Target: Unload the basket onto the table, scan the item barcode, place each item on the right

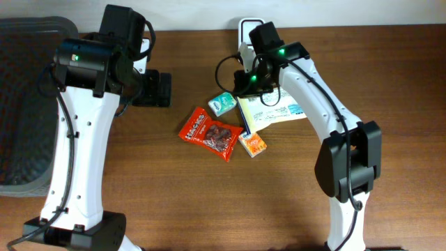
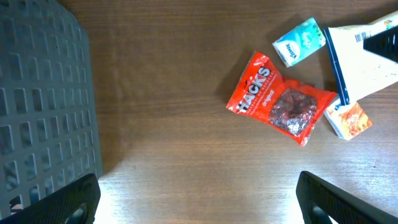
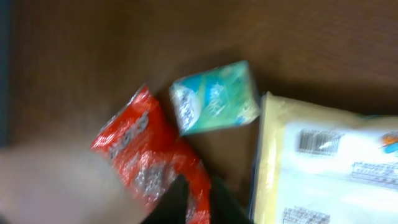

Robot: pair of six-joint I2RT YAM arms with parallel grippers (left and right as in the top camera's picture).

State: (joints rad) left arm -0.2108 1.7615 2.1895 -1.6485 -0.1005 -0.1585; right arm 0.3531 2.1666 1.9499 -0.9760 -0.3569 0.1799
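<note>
**Tabletop layout, read from left to right.** A basket [image 1: 21,104] occupies the left edge of the tabletop [image 1: 139,188]. The left arm [image 1: 80,132] is held beside it. The left jaws are spread wide and hold nothing: one finger [image 2: 62,199] is seen at each lower corner of the left wrist view, with bare wood between.

Four items are grouped at mid-table: a red bag [image 1: 211,132], a teal pack [image 1: 223,103], an orange box [image 1: 252,144] and a flat yellow-and-white pouch [image 1: 282,113]. A white object [image 1: 244,28] at the far edge is partly hidden, and it cannot be identified.

The pouch is judged to be the item to be scanned, since the right arm [image 1: 313,97] is positioned over it. The pouch is laid flat, with its long axis running roughly left to right across the tabletop. Its blue edge is turned toward the red bag and lies just beside the orange box. A barcode [image 3: 314,142] is shown face up near the pouch's far edge.

The right jaws are placed over the far-left part of the pouch, so most of the pouch extends from them toward the robot's right. They are nearly closed, but whether they are gripping cannot be told: the right wrist view is blurred, and from overhead they are masked by the wrist.

The left jaws are well apart from the pouch, so the coming move is judged to fall to the right arm.
</note>
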